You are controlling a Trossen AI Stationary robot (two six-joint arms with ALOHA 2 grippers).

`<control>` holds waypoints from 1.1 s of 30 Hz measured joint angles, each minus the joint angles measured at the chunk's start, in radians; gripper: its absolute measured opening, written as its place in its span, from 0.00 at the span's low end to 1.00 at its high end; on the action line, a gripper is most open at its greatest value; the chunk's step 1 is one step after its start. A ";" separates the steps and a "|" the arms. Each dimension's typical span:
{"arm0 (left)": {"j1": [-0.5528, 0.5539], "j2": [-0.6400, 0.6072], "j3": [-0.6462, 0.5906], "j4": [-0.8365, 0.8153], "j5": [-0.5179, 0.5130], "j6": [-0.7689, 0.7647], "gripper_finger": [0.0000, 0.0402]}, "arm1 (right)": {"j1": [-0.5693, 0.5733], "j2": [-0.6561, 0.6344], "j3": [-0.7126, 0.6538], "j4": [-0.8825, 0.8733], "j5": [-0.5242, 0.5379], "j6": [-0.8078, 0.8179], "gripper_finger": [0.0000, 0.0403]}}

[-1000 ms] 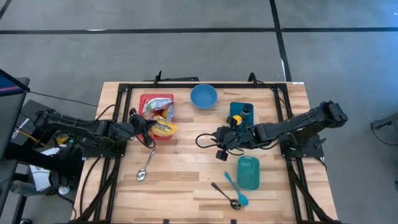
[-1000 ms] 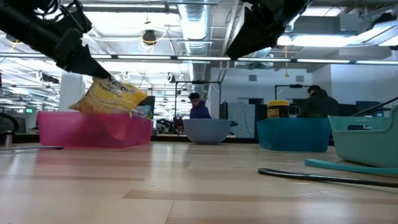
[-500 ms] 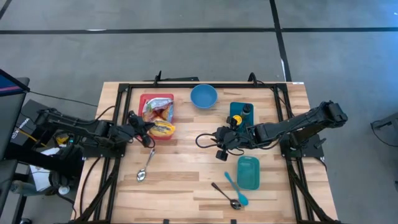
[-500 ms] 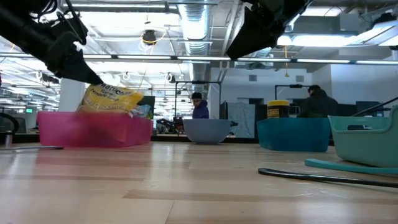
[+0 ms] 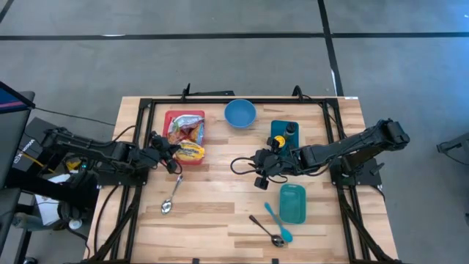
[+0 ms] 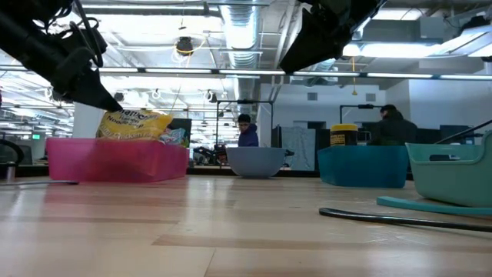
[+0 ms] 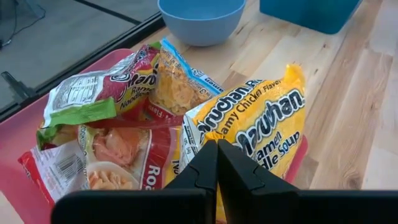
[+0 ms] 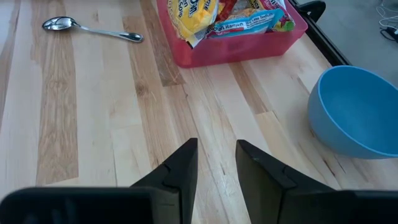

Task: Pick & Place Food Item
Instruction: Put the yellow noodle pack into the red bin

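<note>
While the left gripper (image 5: 173, 152) sits at the left-centre of the high view, its fingers are pinched fully together on the near edge of the yellow ramen packet (image 5: 191, 152); the left wrist view confirms the closed fingertips meeting at the packet's lower edge. From the gripper, the packet extends toward the right of the high frame, its long axis running roughly left to right, and it lies over the lower right corner of the red bin (image 5: 170, 118), partly overhanging the rim (in the low view it rides just above the bin wall at the left of frame). Other packets lie in the bin beside it. The right gripper (image 5: 258, 165) waits at frame centre, well apart from the bin, fingers slightly parted and empty. Judged from this layout, the left arm is the nearer one.
</note>
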 joint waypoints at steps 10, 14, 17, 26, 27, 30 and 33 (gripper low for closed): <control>0.000 0.000 -0.002 -0.080 -0.023 -0.080 0.00 | 0.000 0.000 0.000 0.000 0.000 0.000 0.26; 0.000 0.000 -0.002 -0.085 -0.029 -0.081 0.00 | 0.000 0.000 0.000 0.000 0.000 0.000 0.26; 0.000 0.001 -0.002 -0.092 -0.054 -0.086 0.00 | 0.000 0.000 0.000 0.000 0.000 0.000 0.26; 0.000 0.000 -0.002 -0.101 -0.060 -0.087 0.00 | 0.000 0.002 0.000 0.000 0.000 0.000 0.26; 0.000 0.000 -0.002 -0.101 -0.058 -0.087 0.00 | 0.000 0.004 0.000 0.000 0.000 0.000 0.26; 0.000 0.000 -0.002 -0.100 -0.054 -0.088 0.00 | 0.000 0.009 0.000 -0.001 0.000 0.000 0.26; 0.000 0.000 -0.002 -0.100 -0.052 -0.088 0.01 | 0.000 0.008 0.000 0.001 0.000 0.000 0.26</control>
